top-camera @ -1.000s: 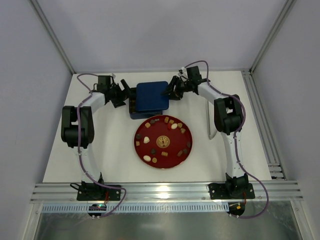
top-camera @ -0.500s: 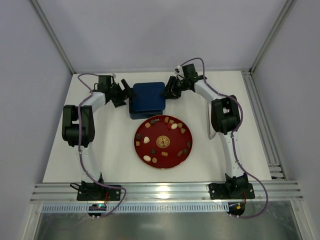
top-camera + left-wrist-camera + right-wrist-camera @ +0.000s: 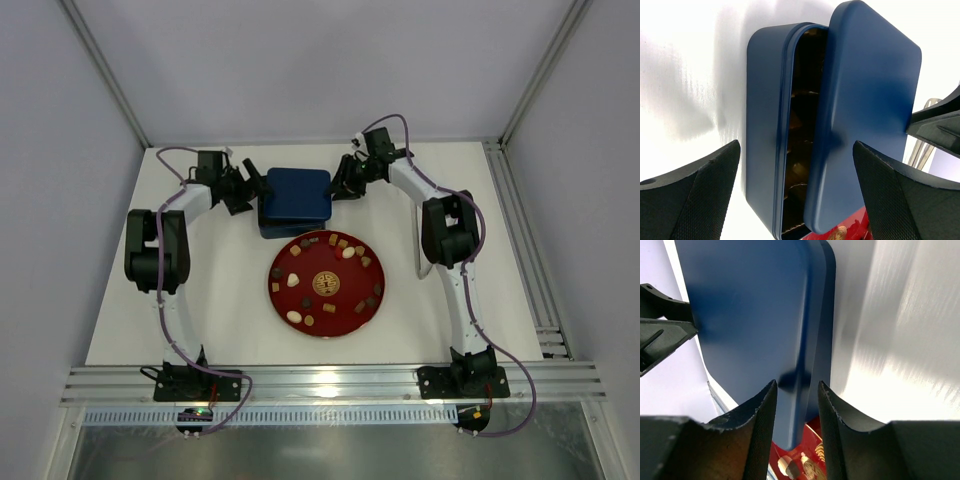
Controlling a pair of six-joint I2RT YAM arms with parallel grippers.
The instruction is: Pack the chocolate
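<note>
While the overhead only shows the chocolate (image 3: 348,253) on the red plate (image 3: 335,318), just near-side of the blue tin (image 3: 762,125), the wrist cams add more. The right gripper (image 3: 796,385) is pinching the lid (image 3: 865,115) by its edge, tipped up off the tin. The left gripper (image 3: 252,190) gapes wide astride the tin.

Tin (image 3: 297,195) plain dark blue; plate (image 3: 340,322) red, gold centre emblem; chocolate (image 3: 348,253) dark brown, light brown, cream-white; table (image 3: 220,300) white

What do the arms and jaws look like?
The left arm and right arm match: white links, bulky black joint housings, black bases. A purple cable runs along each. The jaws are matte black with cross-hatched inner faces. No markings are readable.
</note>
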